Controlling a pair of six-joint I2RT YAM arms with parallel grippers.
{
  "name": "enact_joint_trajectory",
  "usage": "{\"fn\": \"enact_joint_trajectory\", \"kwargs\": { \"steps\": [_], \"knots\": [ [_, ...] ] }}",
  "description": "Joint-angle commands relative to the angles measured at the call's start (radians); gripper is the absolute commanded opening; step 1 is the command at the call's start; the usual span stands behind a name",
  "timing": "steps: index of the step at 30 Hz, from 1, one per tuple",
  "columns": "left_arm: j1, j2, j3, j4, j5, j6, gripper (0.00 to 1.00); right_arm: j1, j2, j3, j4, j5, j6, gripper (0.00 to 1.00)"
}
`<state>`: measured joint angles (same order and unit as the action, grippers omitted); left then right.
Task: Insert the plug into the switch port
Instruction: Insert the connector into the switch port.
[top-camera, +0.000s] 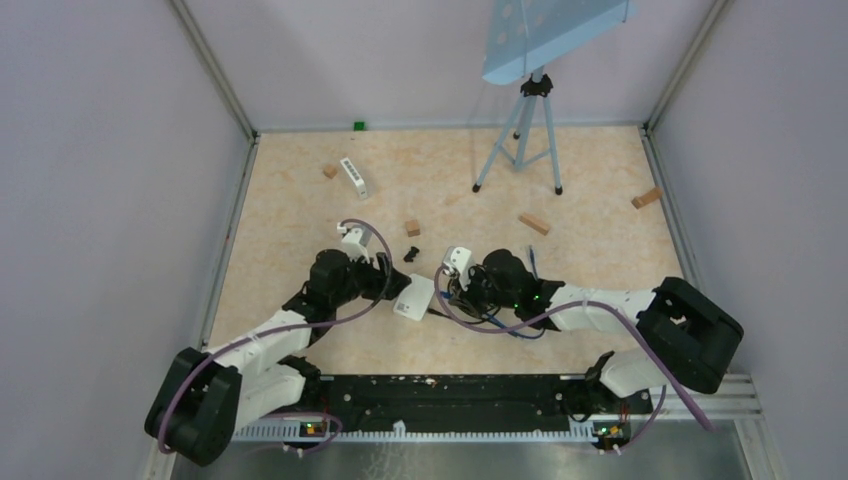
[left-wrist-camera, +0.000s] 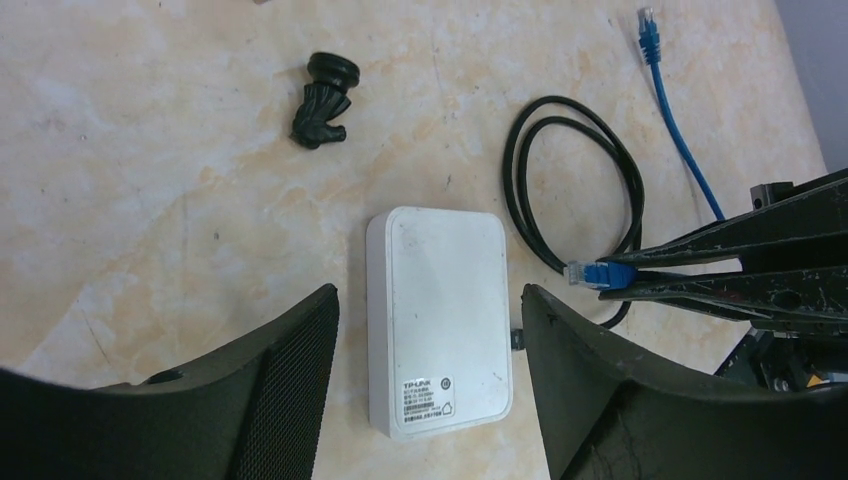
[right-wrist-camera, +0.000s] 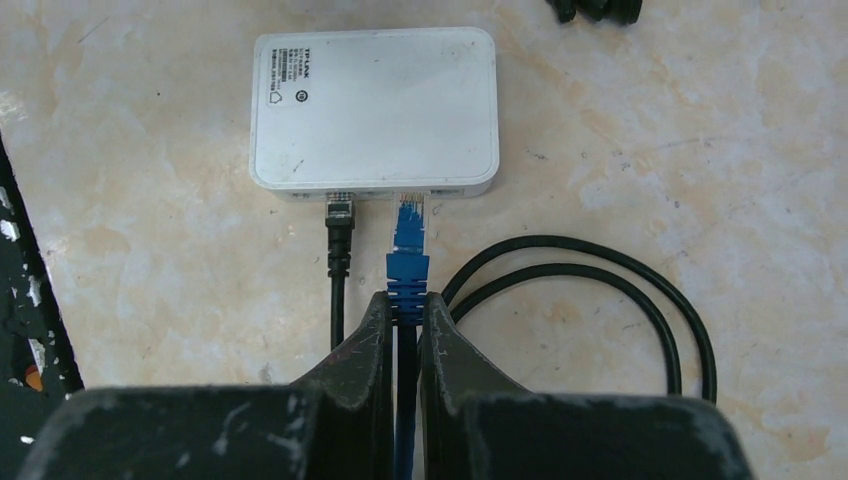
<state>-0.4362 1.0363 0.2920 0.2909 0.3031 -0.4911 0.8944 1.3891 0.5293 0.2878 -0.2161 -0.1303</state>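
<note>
Pinching the blue plug (right-wrist-camera: 408, 250) by its boot, the right gripper (right-wrist-camera: 405, 305) has its fingers drawn narrow around it, and the plug's clear tip points at the port side of the white switch (right-wrist-camera: 375, 105). The tip sits just beside the port face. In the left wrist view a small gap seems to remain, though the angle is poor and I cannot be sure the tip is fully outside. Next to it, a black plug (right-wrist-camera: 340, 235) is already seated in a neighbouring port, and its black cable (right-wrist-camera: 620, 290) loops on the counter to the right.

The switch lies flat, label up, about midway between the counter's left and right edges and nearer the near edge than the far one. The left gripper (left-wrist-camera: 430, 300) is spread wide with one finger on either side of the switch, neither clearly touching it. A small black rubber piece (left-wrist-camera: 322, 100) lies apart from the switch, toward the far edge. A tripod (top-camera: 520, 130) stands near the far edge, right of centre.
</note>
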Motion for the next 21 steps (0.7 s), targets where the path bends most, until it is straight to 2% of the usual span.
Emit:
{"fn": "enact_joint_trajectory", "kwargs": {
  "steps": [1,7,14,21],
  "knots": [
    [0.005,0.029,0.009,0.165,-0.009,0.002,0.71,-0.021,0.004,0.058,-0.032,-0.051,-0.04,0.0],
    [0.008,0.127,-0.024,0.338,0.042,-0.029,0.66,-0.028,0.02,0.063,-0.051,-0.048,-0.067,0.0],
    [0.009,0.242,0.019,0.297,0.136,-0.012,0.67,-0.029,0.041,0.068,-0.057,-0.061,-0.092,0.0],
    [0.009,0.272,-0.008,0.317,0.178,0.019,0.59,-0.029,0.112,0.089,-0.067,-0.058,-0.118,0.0]
  ]
}}
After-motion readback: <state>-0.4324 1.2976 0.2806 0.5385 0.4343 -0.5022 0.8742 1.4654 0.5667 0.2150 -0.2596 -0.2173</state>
